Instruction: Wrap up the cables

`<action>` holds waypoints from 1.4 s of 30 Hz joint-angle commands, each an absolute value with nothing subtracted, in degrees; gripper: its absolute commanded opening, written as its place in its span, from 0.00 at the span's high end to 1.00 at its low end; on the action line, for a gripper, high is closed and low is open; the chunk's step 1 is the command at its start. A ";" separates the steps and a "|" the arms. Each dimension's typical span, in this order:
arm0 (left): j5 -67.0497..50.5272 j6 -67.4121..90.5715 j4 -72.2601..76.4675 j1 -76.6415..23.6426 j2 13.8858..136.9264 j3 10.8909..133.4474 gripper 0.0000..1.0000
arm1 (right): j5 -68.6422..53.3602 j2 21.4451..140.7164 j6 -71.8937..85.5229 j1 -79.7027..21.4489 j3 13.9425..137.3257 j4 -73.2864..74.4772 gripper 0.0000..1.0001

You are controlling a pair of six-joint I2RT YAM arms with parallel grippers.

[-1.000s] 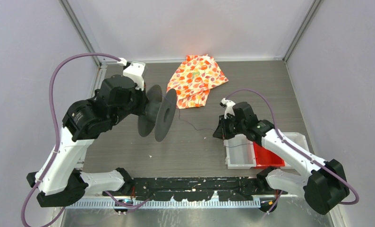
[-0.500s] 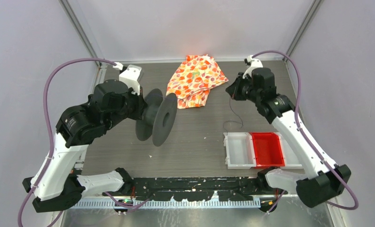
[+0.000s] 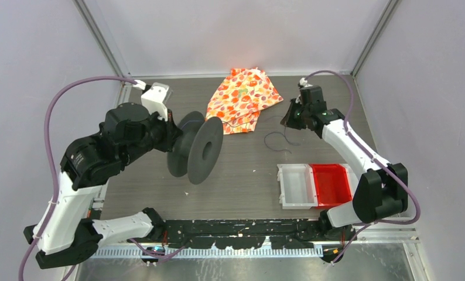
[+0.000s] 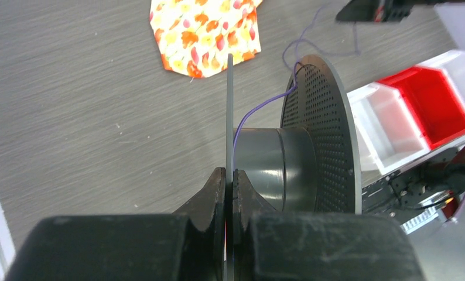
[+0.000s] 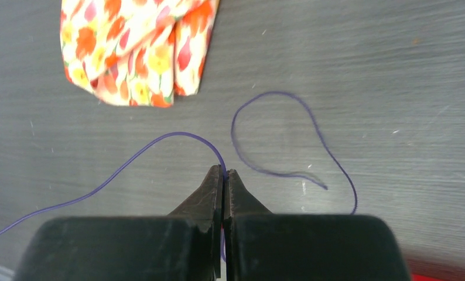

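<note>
- Currently the thin dark purple-black cable runs from the hub of the dark grey plastic spool, up past its perforated flange, and across to the right gripper. Its slack tail lies in a loose loop on the grey wood-grain table.
- Right gripper: fingers together, pinching the cable mid-strand.
- Left gripper: fingers clamped on the rim of the spool's near flange, with the spool held above the table.
- Step judged: laying a turn onto the hub. Lead the strand down between the two flanges, not over a rim. Hold light, even tension so the turn seats, and let the loop feed freely.
- Risk: the strand passes close by the orange flower-print cloth, so dragging may snag it.
</note>
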State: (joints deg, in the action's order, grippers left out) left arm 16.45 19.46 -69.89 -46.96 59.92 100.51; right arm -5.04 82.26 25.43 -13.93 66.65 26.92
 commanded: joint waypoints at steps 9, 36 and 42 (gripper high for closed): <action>29.73 32.09 -42.98 -46.67 56.39 91.14 1.00 | 0.76 77.40 26.13 -37.64 59.09 26.17 0.99; 54.83 29.12 -27.06 -46.41 59.91 67.24 1.00 | -11.88 70.07 21.60 -57.87 87.27 38.09 0.99; 42.49 25.31 -30.49 -46.14 63.13 67.17 1.00 | -6.74 71.39 15.93 -57.81 93.50 38.40 1.00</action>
